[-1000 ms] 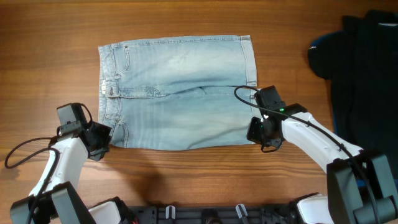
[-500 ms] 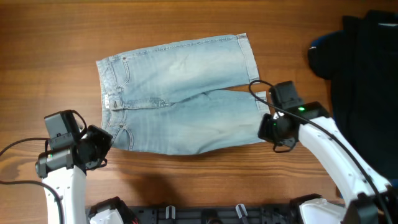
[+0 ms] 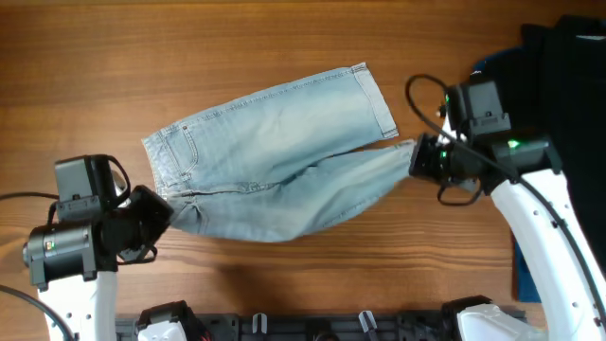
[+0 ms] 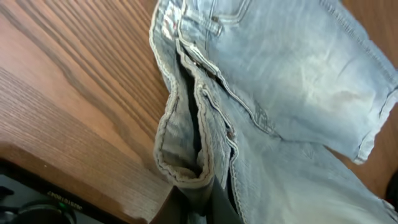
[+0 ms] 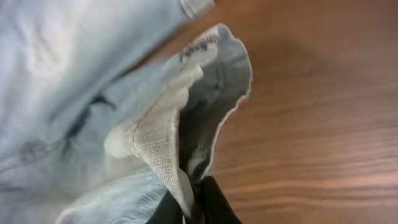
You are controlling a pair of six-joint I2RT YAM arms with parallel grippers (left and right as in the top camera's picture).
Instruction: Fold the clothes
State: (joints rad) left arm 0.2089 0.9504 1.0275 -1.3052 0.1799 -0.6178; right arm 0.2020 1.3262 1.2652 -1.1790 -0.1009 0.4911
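The light blue denim shorts point(image 3: 275, 156) lie slanted across the wooden table, partly lifted along their near edge. My left gripper point(image 3: 156, 216) is shut on the waistband corner point(image 4: 186, 168) at the near left. My right gripper point(image 3: 417, 159) is shut on the hem of the near leg point(image 5: 199, 143) at the right and holds it off the table. The far leg's hem point(image 3: 374, 95) still rests on the wood. Both sets of fingertips are mostly hidden by bunched denim.
Dark navy garments with blue trim point(image 3: 554, 85) are piled at the table's right edge, close behind my right arm. The table's front edge point(image 4: 74, 180) runs just below my left gripper.
Both grippers have risen and pulled apart with the near edge of the shorts. The shorts have stretched and swung from flat and square to slanted. My right gripper moved right and away.
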